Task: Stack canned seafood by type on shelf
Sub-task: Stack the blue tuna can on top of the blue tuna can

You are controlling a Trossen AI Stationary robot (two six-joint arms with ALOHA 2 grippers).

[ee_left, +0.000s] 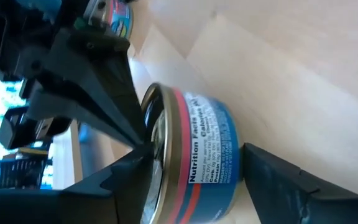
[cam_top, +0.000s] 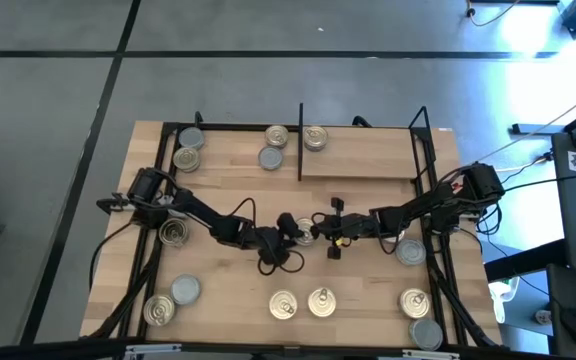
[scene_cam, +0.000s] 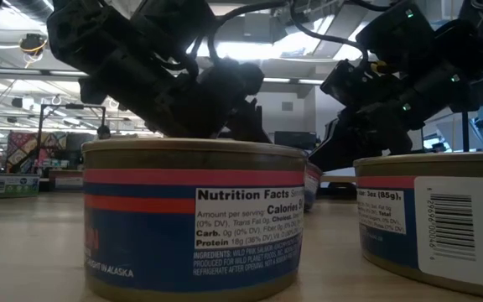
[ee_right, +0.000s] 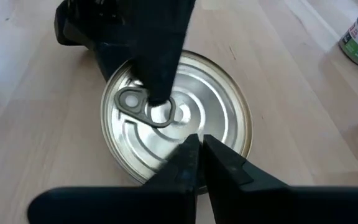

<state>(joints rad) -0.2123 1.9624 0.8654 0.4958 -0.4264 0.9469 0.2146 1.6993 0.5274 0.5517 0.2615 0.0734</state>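
Observation:
One tin [cam_top: 305, 232] with a pale gold pull-tab lid and a blue and red label stands at the table's middle, where both grippers meet. My left gripper [cam_top: 293, 232] comes at it level from the table's left and is part open around the tin [ee_left: 197, 155]. My right gripper [cam_top: 319, 231] reaches in from the right, fingers shut [ee_right: 197, 140], their tips over the lid [ee_right: 179, 118]. The shelf [cam_top: 363, 165] lies at the far side with a black divider [cam_top: 300, 140]. One tin stands on the shelf near the divider and at its left end. My left gripper has the tin between its fingers, top and bottom. One finger [ee_right: 160, 56] lies across the lid as far as the pull tab [ee_right: 143, 102]; the other [ee_left: 272, 174] is at the base rim, and I cannot tell whether it touches. The tin looks level on the table. My right gripper's shut fingertips [ee_left: 138, 134] meet the lid near its rim [ee_right: 194, 134], slanting down from the table's right; nothing is pinched between them.
Loose tins stand around the table: two at the near middle [cam_top: 284, 304], three at the right [cam_top: 411, 250], five at the left [cam_top: 173, 232]. In the low view two labelled tins [scene_cam: 195, 218] stand close in front. Black bars [cam_top: 431, 170] edge the shelf.

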